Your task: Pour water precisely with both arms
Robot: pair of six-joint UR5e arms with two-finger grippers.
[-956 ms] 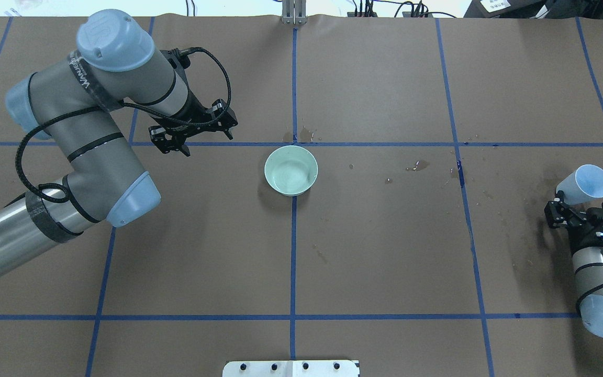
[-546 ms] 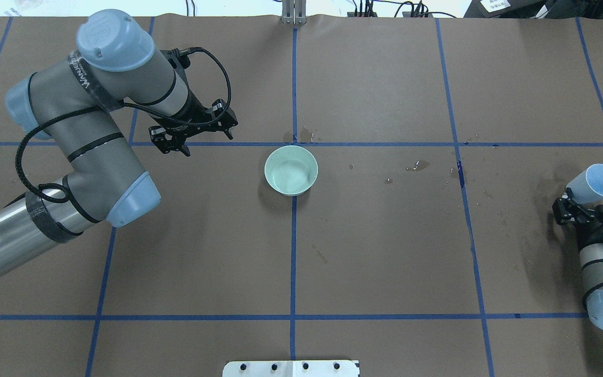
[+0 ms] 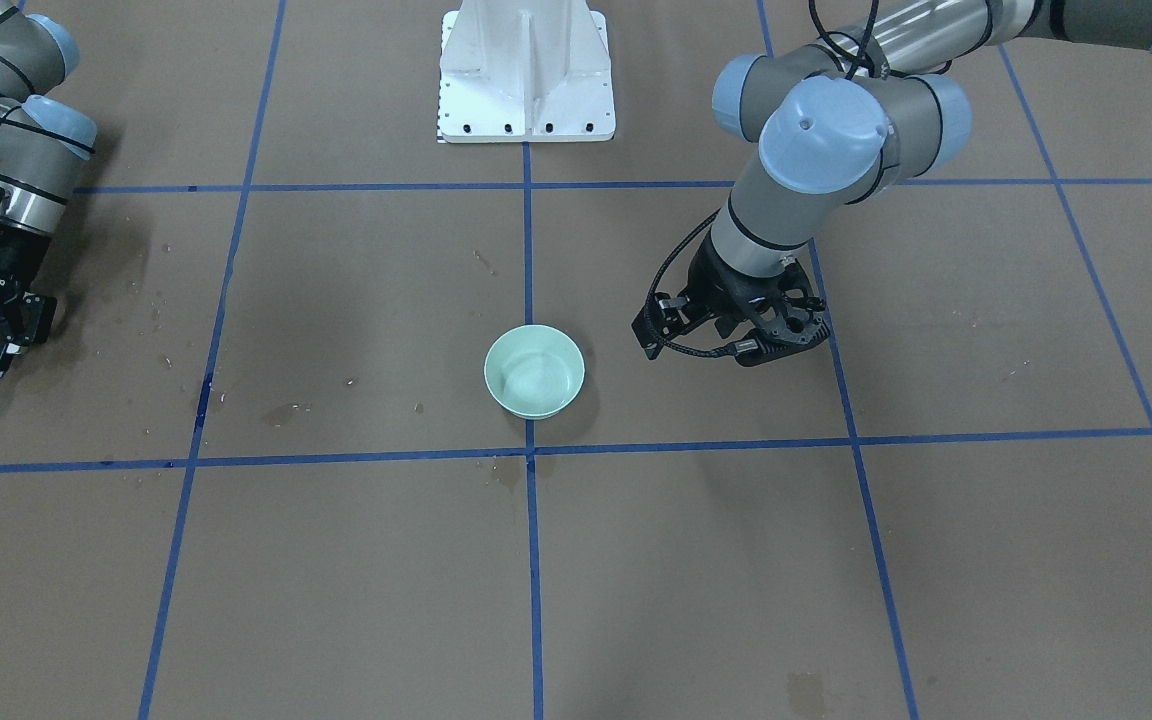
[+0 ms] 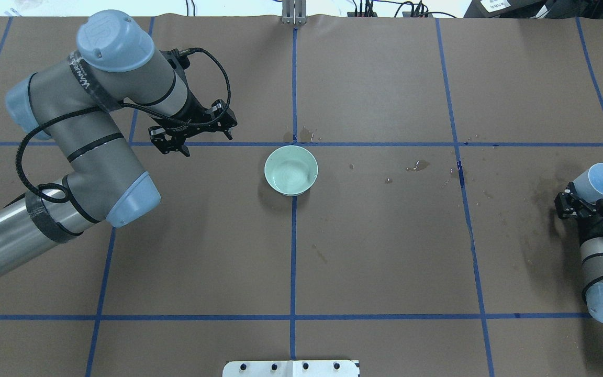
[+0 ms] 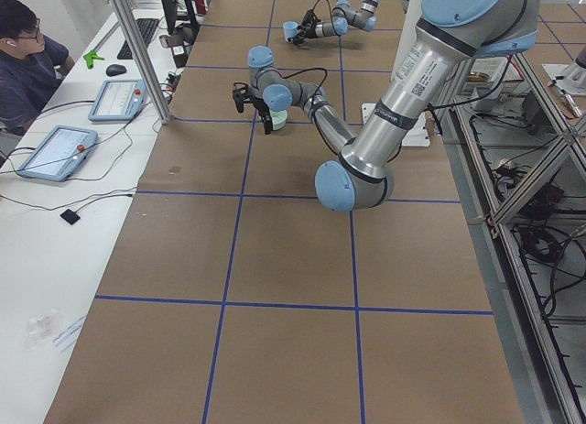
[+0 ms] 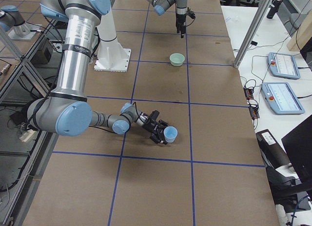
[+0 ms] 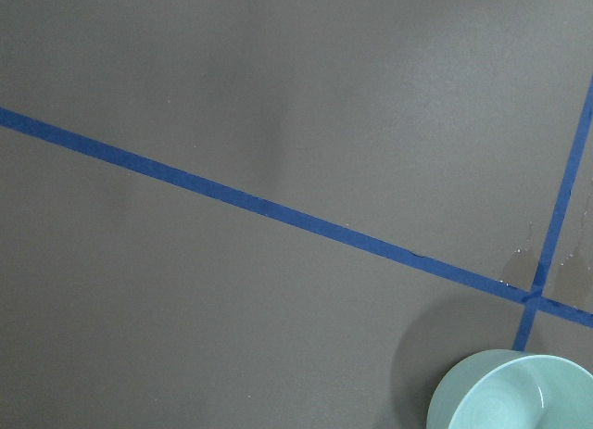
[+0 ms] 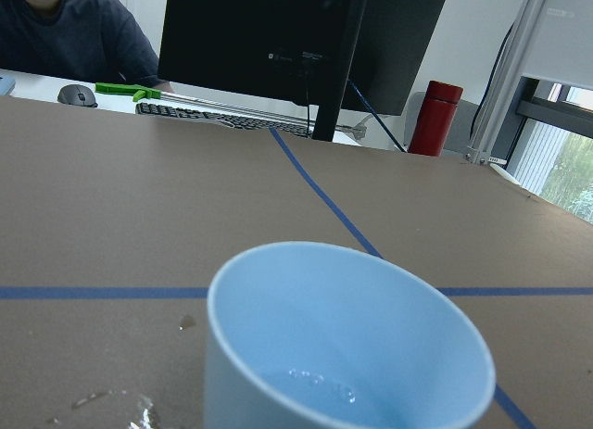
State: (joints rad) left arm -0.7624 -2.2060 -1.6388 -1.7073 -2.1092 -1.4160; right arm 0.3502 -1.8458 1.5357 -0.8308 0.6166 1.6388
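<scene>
Right gripper (image 4: 580,201), still open, is around blue cup (image 4: 599,183) at 3 o'clock; left gripper (image 4: 192,137), fingers parted and empty, at bowl's (image 4: 291,170) 10 o'clock.

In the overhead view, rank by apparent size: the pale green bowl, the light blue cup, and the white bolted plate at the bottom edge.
1. White bolted plate, though the frame cuts it off.
2. Pale green bowl.
3. Light blue cup, standing at the open right gripper, partly hidden, so its rank is less sure.

Both silver-grey jointed arms (image 4: 87,152) wore light-blue round joint caps (image 4: 115,39). Black braided cables (image 4: 218,68) looped beside black fingers (image 4: 168,144).
</scene>
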